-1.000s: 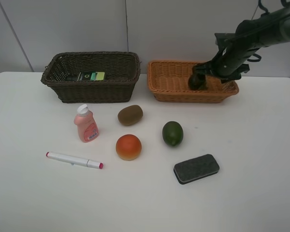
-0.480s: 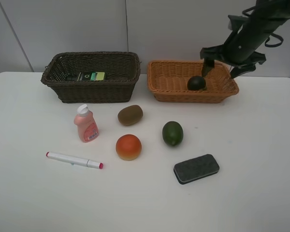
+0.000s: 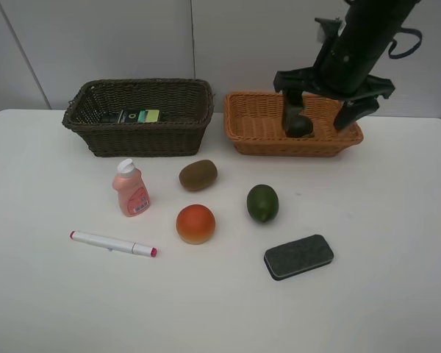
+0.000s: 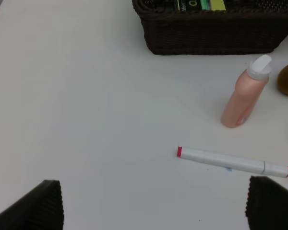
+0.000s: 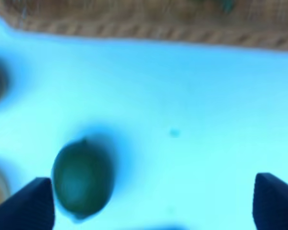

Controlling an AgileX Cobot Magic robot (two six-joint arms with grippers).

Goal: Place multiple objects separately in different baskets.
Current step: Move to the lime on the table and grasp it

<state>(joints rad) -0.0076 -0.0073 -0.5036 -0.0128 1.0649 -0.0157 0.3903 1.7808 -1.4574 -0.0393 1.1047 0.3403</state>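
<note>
Since a second ago the right gripper [image 3: 320,118] has come up from the dark-green round fruit [image 3: 300,128]. Now it hangs over the table in front of the light orange-tan basket [image 3: 259,144], its jaws wide apart and nothing between them. The fruit lies inside this basket, at about 1 o'clock on the white table [image 3: 397,287] (one finger hides part of it from where I stand).

At 11 o'clock stands the dark brown basket [image 3: 147,138], with the dark-green box [image 3: 138,115] inside. All the other things rest on the open table. The brown kiwi [image 3: 198,175] is near the middle and the orange-red fruit [image 3: 195,223] at its 6 o'clock. The green fruit [image 3: 262,203] is at the kiwi's 4 o'clock. The dark eraser [image 3: 298,257] is at 5 o'clock from the green fruit. The pink white-capped bottle [image 3: 131,188] stands upright at the kiwi's 9 o'clock. The white pink-tipped marker [image 3: 112,243] lies flat at the bottle's 7 o'clock.

The left gripper [image 4: 155,206] shows only in its wrist camera, where it is wide open and empty, above bare table near the marker.
</note>
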